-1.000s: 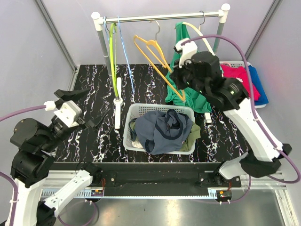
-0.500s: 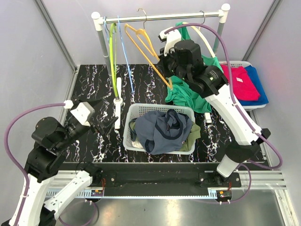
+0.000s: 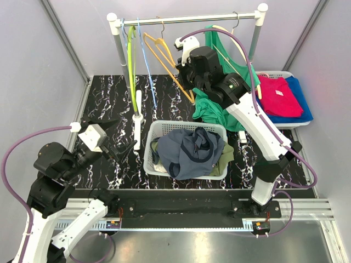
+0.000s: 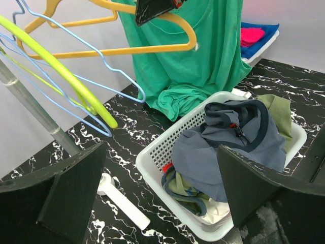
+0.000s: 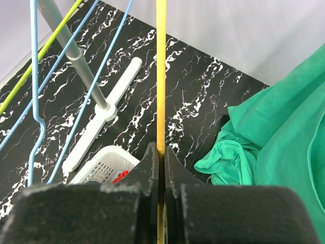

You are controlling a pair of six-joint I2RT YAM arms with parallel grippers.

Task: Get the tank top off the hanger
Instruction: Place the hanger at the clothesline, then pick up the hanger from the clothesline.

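Right tool (image 5: 160,152) clamped on orange hanger (image 5: 161,76); green tank top (image 5: 274,132) hangs just beside it.

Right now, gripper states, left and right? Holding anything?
left gripper: jaws open, holding nothing.
right gripper: jaws shut on the orange-yellow plastic hanger.

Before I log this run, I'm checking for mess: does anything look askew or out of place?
Yes. The orange hanger is bare and steeply tilted under the rail, pinched in the right gripper. The green top sags low, with its bottom crumpled on the table behind the basket.
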